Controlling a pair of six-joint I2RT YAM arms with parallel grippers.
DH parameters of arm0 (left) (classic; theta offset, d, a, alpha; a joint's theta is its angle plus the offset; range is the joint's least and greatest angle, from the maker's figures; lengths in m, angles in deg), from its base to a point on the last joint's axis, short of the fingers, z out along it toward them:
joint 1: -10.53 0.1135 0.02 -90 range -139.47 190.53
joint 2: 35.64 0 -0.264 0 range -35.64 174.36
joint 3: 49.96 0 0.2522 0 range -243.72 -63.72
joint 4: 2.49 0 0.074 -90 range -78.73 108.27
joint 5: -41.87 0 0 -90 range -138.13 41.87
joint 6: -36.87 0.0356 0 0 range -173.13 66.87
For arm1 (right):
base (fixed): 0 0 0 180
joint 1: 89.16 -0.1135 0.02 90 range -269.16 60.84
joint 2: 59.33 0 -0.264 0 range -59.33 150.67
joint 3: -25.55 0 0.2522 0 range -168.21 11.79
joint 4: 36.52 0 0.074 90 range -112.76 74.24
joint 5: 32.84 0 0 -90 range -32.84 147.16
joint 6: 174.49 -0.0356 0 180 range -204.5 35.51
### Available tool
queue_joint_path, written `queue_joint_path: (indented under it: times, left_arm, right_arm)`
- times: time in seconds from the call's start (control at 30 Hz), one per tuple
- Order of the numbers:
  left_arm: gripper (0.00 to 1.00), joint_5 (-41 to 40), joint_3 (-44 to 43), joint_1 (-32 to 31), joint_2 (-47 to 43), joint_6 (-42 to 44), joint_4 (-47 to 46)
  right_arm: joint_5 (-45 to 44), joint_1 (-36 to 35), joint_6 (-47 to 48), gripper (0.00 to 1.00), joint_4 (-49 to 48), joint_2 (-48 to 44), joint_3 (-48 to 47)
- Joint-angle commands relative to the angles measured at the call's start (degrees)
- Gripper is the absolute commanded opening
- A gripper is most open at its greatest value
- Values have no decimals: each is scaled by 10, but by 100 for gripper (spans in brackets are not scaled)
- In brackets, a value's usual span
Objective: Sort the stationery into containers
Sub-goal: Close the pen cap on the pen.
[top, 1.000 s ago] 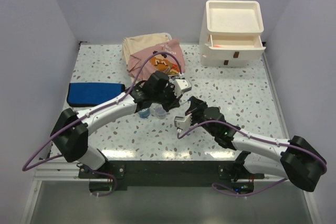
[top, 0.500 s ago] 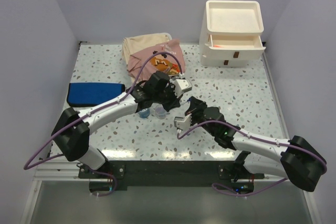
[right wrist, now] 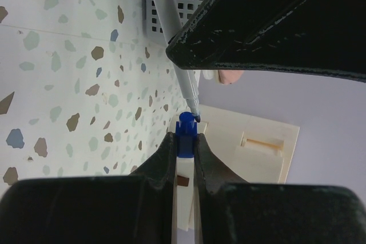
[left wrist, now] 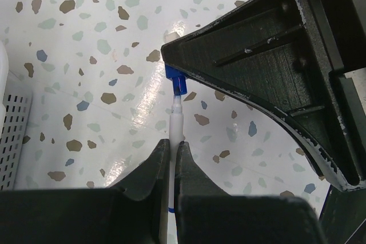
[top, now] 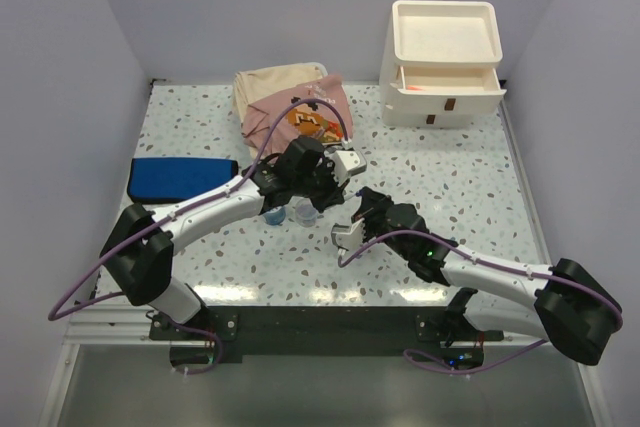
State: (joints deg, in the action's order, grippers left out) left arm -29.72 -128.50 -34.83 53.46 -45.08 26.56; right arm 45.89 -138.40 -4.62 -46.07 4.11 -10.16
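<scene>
- The left gripper (left wrist: 171, 144) has its jaws clenched on a white marker (left wrist: 175, 119), bare tip pointing outward above the speckled worktop (left wrist: 86, 55).
- The right gripper (right wrist: 184, 138) has its jaws grasping a blue cap (right wrist: 185, 128), right at that tip.
- Both meet mid-worktop, well apart from the cream drawer unit (top: 445, 77) in the far right corner, whose upper drawer is open.

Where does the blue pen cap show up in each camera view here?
Top external: not discernible; too small among the dark hardware over the table middle.
Left wrist: blue cap just left of centre, above the white pen tip.
Right wrist: low centre, pinched in the right end effector.
Shared landmark: the white pen, its tip at the cap in both wrist views.
</scene>
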Motion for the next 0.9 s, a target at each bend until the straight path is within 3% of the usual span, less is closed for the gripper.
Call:
queue_joint_path:
  times: [0.0,0.87]
  left_arm:
    - [0,3,-20,4,-2,-8,-16]
    - [0,0,-24,5,4,-8,-20]
  right_arm:
    - [-21,-4,-10,0,-11,1,-27]
    - [-8,-4,-4,0,5,2,-37]
